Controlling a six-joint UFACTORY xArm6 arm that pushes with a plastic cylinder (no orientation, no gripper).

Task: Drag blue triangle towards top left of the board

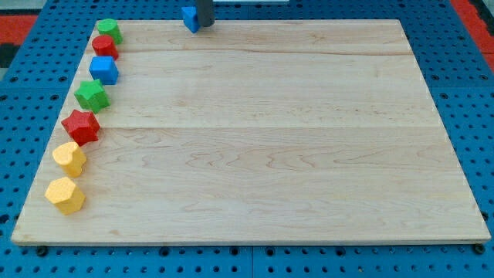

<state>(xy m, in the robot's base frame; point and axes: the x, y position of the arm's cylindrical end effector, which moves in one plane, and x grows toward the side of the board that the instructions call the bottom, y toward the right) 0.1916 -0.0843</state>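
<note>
The blue triangle (190, 18) sits at the view's top edge of the wooden board (262, 147), a little left of centre. My tip (204, 23) stands right against the triangle's right side, touching or nearly touching it. Only the lowest part of the dark rod shows, coming down from the view's top edge.
Several blocks line the board's left edge, from top to bottom: a green block (109, 31), a red block (104, 46), a blue cube (103, 70), a green star (92, 96), a red star (80, 126), a yellow heart (69, 158), a yellow hexagon (65, 194). Blue perforated table surrounds the board.
</note>
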